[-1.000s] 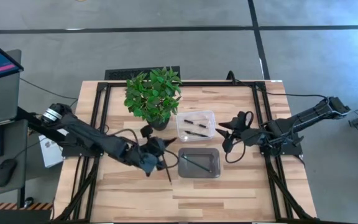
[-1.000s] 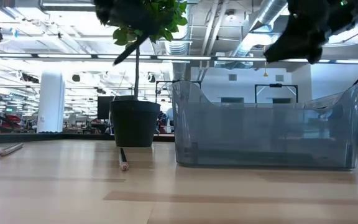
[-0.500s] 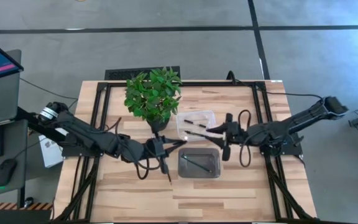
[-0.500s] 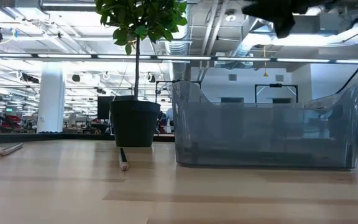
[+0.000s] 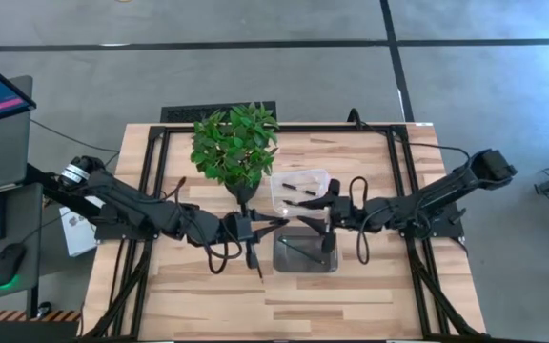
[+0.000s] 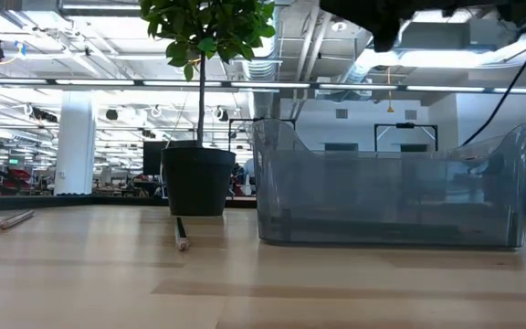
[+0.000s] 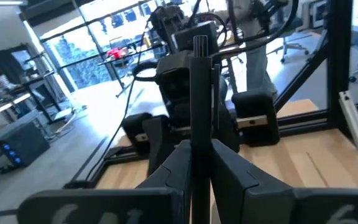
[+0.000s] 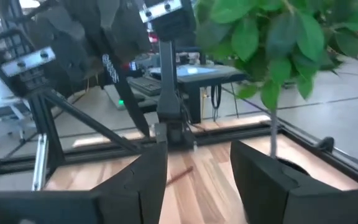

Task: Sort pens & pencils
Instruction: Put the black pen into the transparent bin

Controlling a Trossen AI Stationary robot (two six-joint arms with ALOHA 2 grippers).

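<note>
Over table, left gripper (image 7: 194,163) clamps pen (image 7: 199,106).

- From above, the light is even and soft; the wooden table (image 5: 208,286) is bright, and the arms and the plant (image 5: 235,143) throw only faint, short shadows.
- At table height, the hall behind is lit by long ceiling lamps, which give white glare near the top.
- There the near table edge is soft, and the clear bin (image 6: 391,187) looks hazy and grey.
- In the left wrist view, the dark stick (image 7: 200,118) and the fingers (image 7: 166,174) are near and blurred; windows behind are washed out.
- In the right wrist view, everything is smeared, the leaves (image 8: 278,43) most of all, and the lines bend at the edges.
</note>
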